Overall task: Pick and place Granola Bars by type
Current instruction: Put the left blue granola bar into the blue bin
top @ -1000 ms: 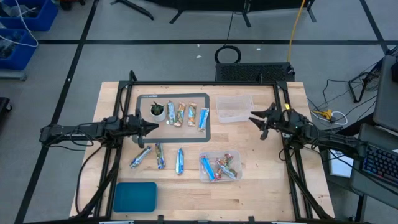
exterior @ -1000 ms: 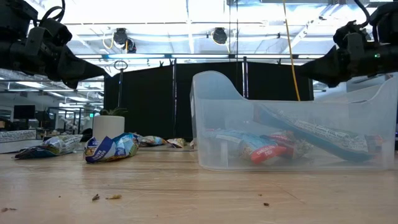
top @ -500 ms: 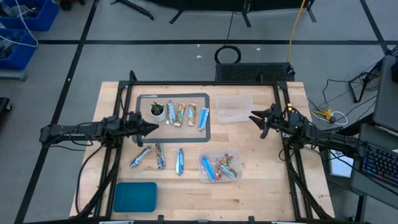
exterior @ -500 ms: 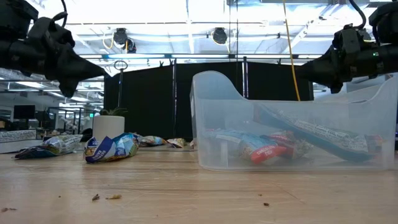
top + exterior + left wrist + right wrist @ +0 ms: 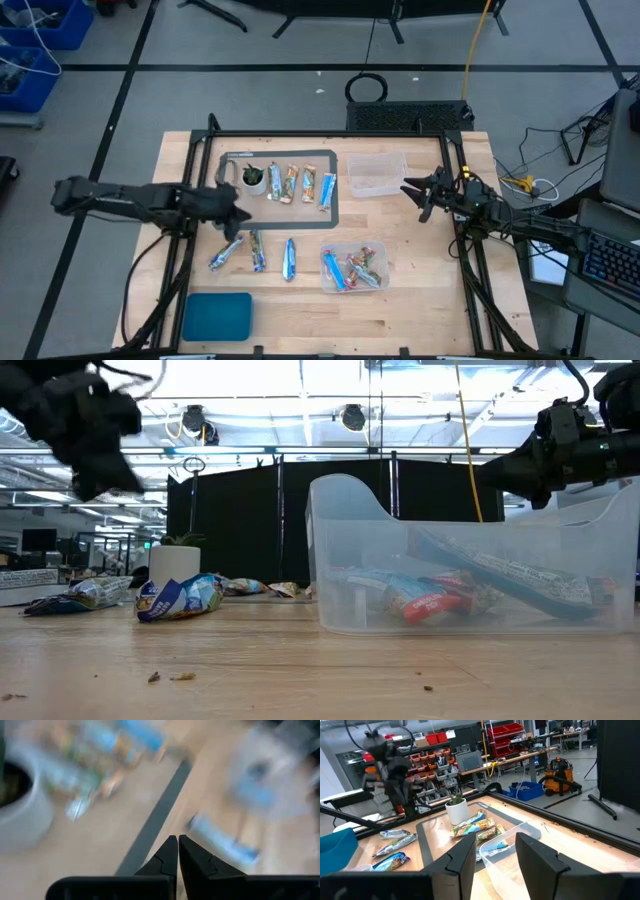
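Reaching, left end effector point(image 5: 243, 212): fingers pressed together, nothing between them; it hangs over the bare counter point(image 5: 420, 300) just below the lower left corner of the grey-framed mat point(image 5: 336, 190), well above the wood.
Right end effector point(image 5: 413, 197): fingers parted, nothing in them; held in the air off the right side of the empty clear bin point(image 5: 377, 174), near the counter's right edge. Waiting arm, as I judge it.
Step in hand: approach for a pick by the left arm, by my reading. No bar is held by either arm.
Nearest bars: three loose Granola Bars point(image 5: 257, 250) lie in a row on the counter, just toward the front edge from the left end effector; the leftmost, silvery one point(image 5: 226, 252) is closest, near but not touching.
Other bars: four lie side by side on the mat, right of the small white pot point(image 5: 253, 179); several more, blue and red kinds mixed, sit in the near clear bin point(image 5: 354, 269) at the front centre.
Further out: a teal lid point(image 5: 217, 316) rests at the front left corner.
Next move calls for: opening the left fingers, lining them across the slim width of one loose bar, then lowering onto it. Shiny wrapper likely slips; a centred grip would help.
Uncertain: which bin takes which type cannot be told.
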`<state>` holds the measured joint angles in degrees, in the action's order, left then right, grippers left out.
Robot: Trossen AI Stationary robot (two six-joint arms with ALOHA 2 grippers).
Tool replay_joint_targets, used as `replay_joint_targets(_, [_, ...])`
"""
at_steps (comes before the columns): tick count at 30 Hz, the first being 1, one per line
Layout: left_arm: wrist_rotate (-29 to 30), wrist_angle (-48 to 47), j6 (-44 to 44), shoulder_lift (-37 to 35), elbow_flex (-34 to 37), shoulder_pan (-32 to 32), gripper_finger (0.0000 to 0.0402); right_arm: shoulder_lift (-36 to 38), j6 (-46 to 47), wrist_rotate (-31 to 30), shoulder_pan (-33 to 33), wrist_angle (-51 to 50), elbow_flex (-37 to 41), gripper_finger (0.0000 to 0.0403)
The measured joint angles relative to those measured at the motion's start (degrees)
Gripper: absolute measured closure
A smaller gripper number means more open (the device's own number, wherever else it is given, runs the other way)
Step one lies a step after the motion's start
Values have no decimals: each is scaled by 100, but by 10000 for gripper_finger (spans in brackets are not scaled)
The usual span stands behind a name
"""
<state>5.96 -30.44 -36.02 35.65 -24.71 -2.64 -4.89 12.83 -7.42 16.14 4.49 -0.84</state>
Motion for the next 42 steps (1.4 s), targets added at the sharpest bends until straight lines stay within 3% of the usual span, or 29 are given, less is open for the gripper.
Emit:
replay_joint_targets(5, [-17, -1292, -444, 1220, -605, -218, 378, 0, 1, 0, -1, 0, 0, 273])
replay_joint_targets(15, [-307, -2407, -506, 2867, -1407, -812, 378, -2, -1, 0, -1, 0, 0, 273])
replay_joint_targets(23, [-338, -2434, -613, 3163, -1526, -869, 369, -2, -1, 0, -2, 0, 0, 273])
replay_joint_targets(35, [-272, -2309, -820, 3161, -1526, -874, 235, -2, -1, 0, 0, 0, 0, 273])
replay_joint_targets(42, [-441, -2332, -782, 3492, -1526, -921, 228, -2, -1, 0, -1, 0, 0, 273])
